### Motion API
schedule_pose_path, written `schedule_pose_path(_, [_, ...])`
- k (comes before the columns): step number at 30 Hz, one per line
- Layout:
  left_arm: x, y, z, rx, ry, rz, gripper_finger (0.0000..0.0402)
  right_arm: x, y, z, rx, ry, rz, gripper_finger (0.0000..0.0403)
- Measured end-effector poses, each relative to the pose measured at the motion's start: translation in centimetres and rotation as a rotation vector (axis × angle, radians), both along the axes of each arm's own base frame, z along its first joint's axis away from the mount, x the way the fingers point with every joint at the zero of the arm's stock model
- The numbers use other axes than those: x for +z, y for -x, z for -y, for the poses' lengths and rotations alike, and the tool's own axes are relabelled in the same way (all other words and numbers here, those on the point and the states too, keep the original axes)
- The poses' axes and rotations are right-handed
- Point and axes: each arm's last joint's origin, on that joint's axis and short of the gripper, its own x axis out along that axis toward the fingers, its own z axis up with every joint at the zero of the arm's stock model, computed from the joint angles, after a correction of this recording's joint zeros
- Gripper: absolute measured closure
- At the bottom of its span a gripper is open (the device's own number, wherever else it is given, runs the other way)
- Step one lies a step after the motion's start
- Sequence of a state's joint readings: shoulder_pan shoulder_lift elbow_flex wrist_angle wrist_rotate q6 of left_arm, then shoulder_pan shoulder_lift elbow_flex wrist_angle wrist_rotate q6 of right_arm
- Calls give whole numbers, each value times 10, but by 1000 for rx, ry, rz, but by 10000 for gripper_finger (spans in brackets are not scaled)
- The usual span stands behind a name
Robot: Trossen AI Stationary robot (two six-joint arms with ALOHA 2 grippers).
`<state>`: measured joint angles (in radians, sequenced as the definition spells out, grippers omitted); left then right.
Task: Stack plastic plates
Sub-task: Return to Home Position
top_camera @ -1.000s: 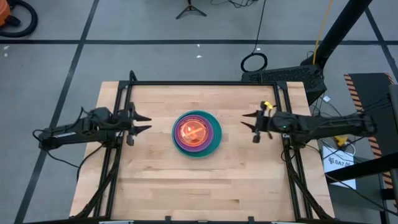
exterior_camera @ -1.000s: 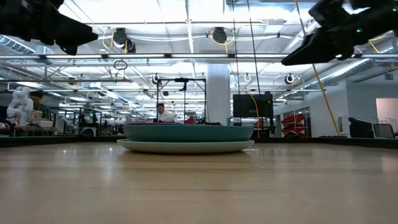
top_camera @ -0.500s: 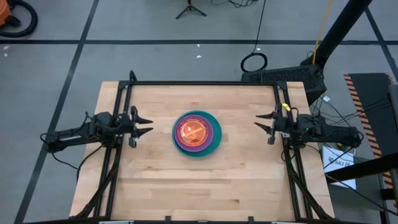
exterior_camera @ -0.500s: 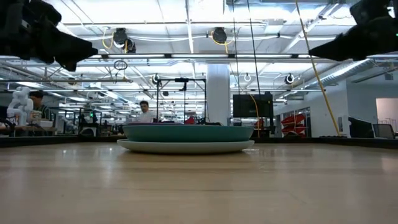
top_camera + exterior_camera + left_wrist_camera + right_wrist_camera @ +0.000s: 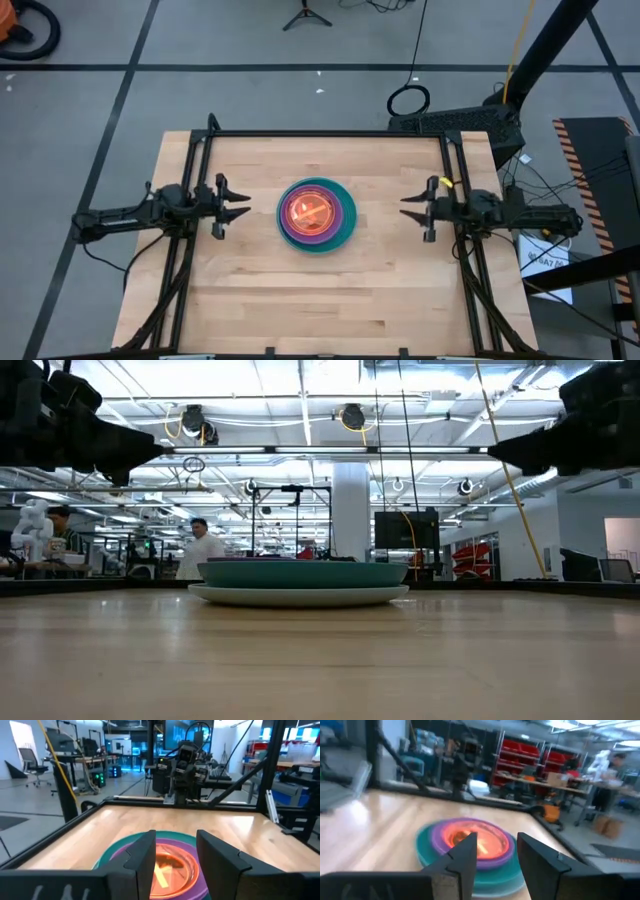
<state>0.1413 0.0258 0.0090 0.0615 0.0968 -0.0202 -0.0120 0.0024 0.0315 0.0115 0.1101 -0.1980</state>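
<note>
1. Grey floor (image 5: 70, 110) crossed by dark tape lines (image 5: 250, 68), upper part of the high view.
2. Bright strip lights (image 5: 301, 405) along the ceiling, top of the low view.
3. White pillar (image 5: 351, 510) at centre, person in white (image 5: 203, 548) to its left.
4. Red storage bins (image 5: 520, 767) on shelving, upper middle of the right wrist view.

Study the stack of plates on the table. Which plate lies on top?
The orange plate: it alone shows its whole face, lying in the middle above the purple plate and the wider teal plate.

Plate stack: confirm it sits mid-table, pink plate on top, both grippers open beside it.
The top plate is orange, not pink; the high view shows it. The stack sits mid-table, left gripper and right gripper open beside it.
</note>
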Motion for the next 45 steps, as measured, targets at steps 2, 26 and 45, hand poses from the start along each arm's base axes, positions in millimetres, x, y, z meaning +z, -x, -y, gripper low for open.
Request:
schedule_pose_path(2, [0,0,0,9,-7,-3,254,2,-1,0,20,0,19,271])
schedule_pose_path(26, [-1,1,-3,103,178,-44,254,3,-2,1,-28,49,20,271])
schedule_pose_path(45, [-1,1,-3,103,177,-44,254,3,-2,1,-28,49,20,271])
